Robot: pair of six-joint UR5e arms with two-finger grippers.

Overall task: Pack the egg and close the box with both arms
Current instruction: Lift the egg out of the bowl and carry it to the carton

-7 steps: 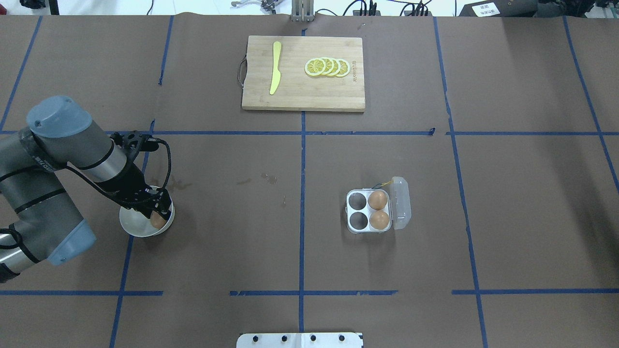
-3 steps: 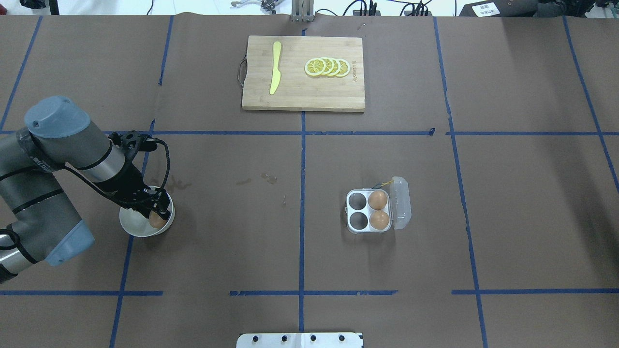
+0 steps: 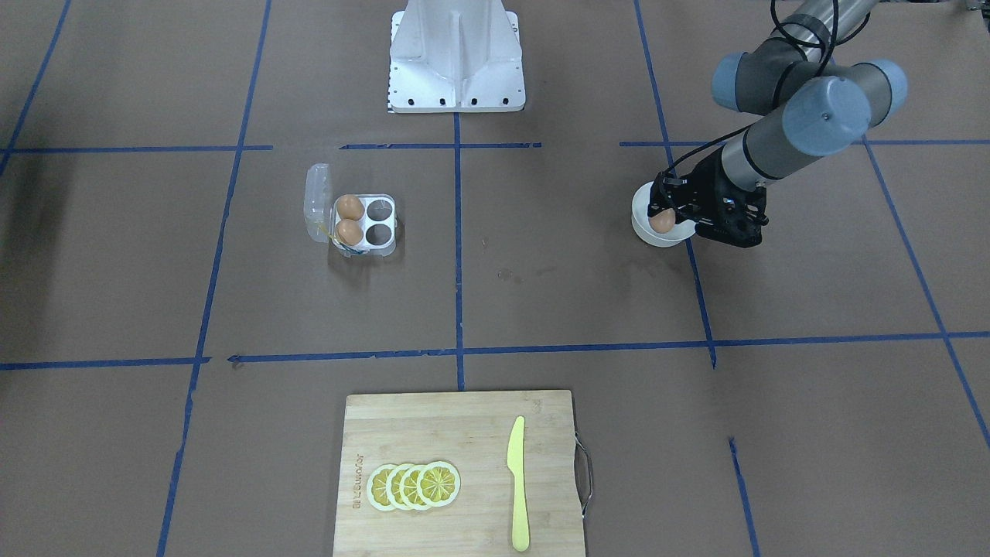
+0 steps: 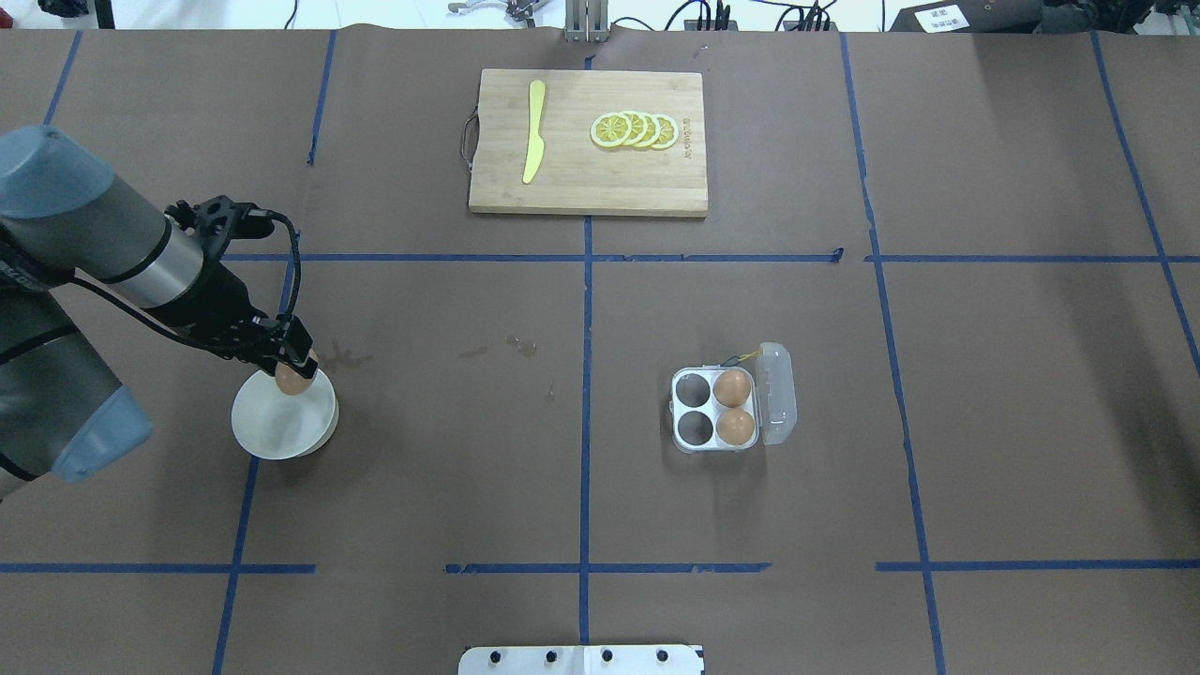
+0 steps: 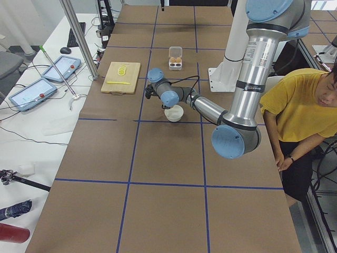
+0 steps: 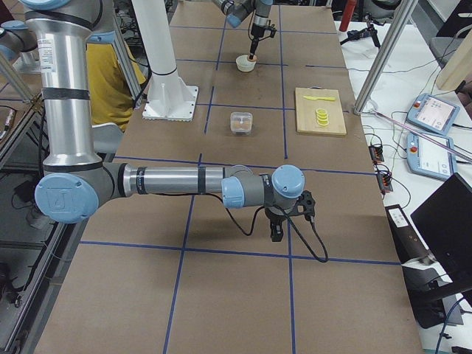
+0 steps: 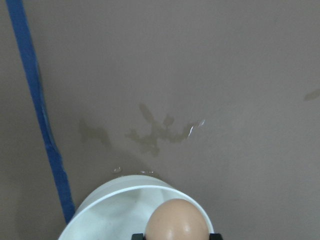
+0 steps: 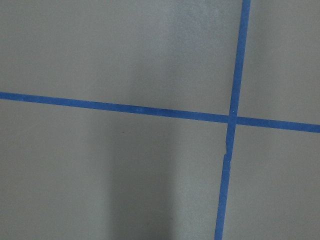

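Eggshell of an even orange-brown, smooth and faintly glossy, filled the bottom edge of the left wrist view: the egg (image 7: 176, 221) showed its rounded end to the camera, with a soft pale sheen on its crown and no mark or crack in sight. The left gripper (image 4: 298, 365) was clamped on it, a black fingertip on either side, and held it over the far rim of the white bowl (image 4: 277, 429) near the left end of the table (image 4: 469, 469). Whether the shell touched that rim could not be told.

Well apart from it, right of the table's middle, lay the box (image 4: 674, 412), a small clear plastic carton with four round cells. Its hinged lid (image 4: 779, 394) stood open on the right side. The two cells beside the lid each held a look-alike egg (image 4: 732, 386), the same warm brown; the two cells on the left were dark and bare.

The right gripper (image 6: 278, 230) hung low over the tabletop at the robot's far right, pointing down. It showed clearly in the right side view, its jaws wide open.
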